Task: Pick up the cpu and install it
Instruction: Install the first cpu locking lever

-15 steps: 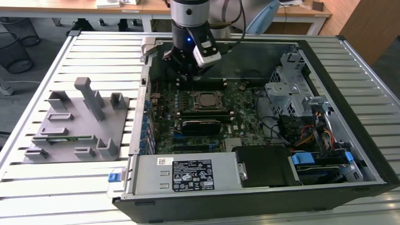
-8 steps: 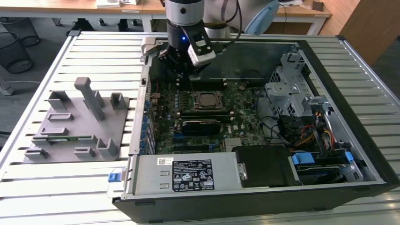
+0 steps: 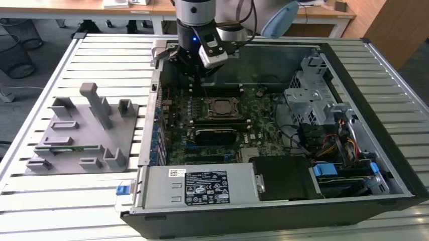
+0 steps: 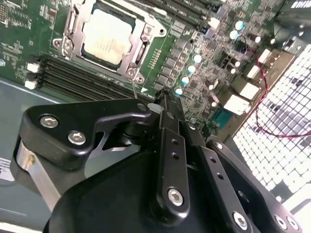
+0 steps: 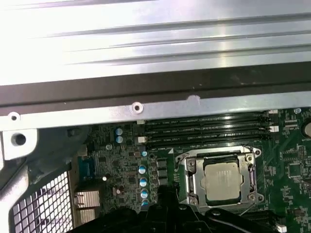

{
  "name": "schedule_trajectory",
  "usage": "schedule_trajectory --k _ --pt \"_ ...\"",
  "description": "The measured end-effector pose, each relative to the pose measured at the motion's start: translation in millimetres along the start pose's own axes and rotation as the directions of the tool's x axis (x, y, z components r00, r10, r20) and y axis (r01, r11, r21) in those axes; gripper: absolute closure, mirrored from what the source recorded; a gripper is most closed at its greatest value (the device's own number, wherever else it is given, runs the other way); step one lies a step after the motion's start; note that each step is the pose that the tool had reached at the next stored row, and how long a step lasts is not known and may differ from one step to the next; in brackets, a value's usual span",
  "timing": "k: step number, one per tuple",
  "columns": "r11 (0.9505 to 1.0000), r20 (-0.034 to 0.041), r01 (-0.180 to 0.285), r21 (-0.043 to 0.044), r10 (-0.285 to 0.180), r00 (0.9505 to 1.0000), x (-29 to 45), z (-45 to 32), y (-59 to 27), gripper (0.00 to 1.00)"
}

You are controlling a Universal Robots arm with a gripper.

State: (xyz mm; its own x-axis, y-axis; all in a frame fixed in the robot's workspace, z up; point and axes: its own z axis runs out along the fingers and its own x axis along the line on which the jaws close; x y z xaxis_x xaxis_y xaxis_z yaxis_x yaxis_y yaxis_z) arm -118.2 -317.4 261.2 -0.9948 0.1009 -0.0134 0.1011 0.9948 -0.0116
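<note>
You have a grey tray [image 3: 74, 138] on the tabletop [image 3: 60, 201], to the exterior view's left of the open case [image 3: 268, 217]. Memory slots [image 5: 209, 130] lie inside it.

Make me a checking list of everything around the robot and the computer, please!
Surface: a slatted metal table holding an open computer case.
Job's things: the cpu lies flat inside its socket on the motherboard.
Clutter: a grey tray of plastic blocks sits to the exterior view's left of the case.
Gripper: the gripper is shut, holds nothing and hovers above the board beside the socket.
Cables: a thin red wire near the case's grille; a coloured bundle by the drive bay.
Surroundings: wooden desks and a wire bin beyond the table.
</note>
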Motion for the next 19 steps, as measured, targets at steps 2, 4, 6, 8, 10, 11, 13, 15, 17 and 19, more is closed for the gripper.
schedule_trajectory --k 2,4,6,8,10,11,13,15,17,19 --pt "1.0 0.0 0.0 0.0 0.0 1.0 1.5 1.1 2.5 0.89" --pt "1.0 0.0 0.0 0.0 0.0 1.0 2.4 2.1 5.5 0.89" --pt "1.0 0.0 0.0 0.0001 0.0 1.0 2.8 3.1 8.7 0.89" --pt "1.0 0.0 0.001 0.0 -0.001 1.0 3.1 4.0 11.5 0.89" --pt "1.0 0.0 0.002 0.0 -0.002 1.0 3.4 4.7 14.4 0.89" --pt "1.0 0.0 0.002 0.0 -0.002 1.0 3.6 5.0 15.9 0.89" --pt "1.0 0.0001 0.004 0.0 -0.004 1.0 3.8 5.1 18.0 0.89" --pt "1.0 0.0 0.005 0.0 -0.005 1.0 3.7 5.3 19.3 0.89" --pt "1.0 0.0001 0.006 0.0 -0.006 1.0 2.8 5.4 19.9 0.89" --pt "1.0 0.0001 0.006 -0.0001 -0.006 1.0 0.7 5.5 20.3 0.89"
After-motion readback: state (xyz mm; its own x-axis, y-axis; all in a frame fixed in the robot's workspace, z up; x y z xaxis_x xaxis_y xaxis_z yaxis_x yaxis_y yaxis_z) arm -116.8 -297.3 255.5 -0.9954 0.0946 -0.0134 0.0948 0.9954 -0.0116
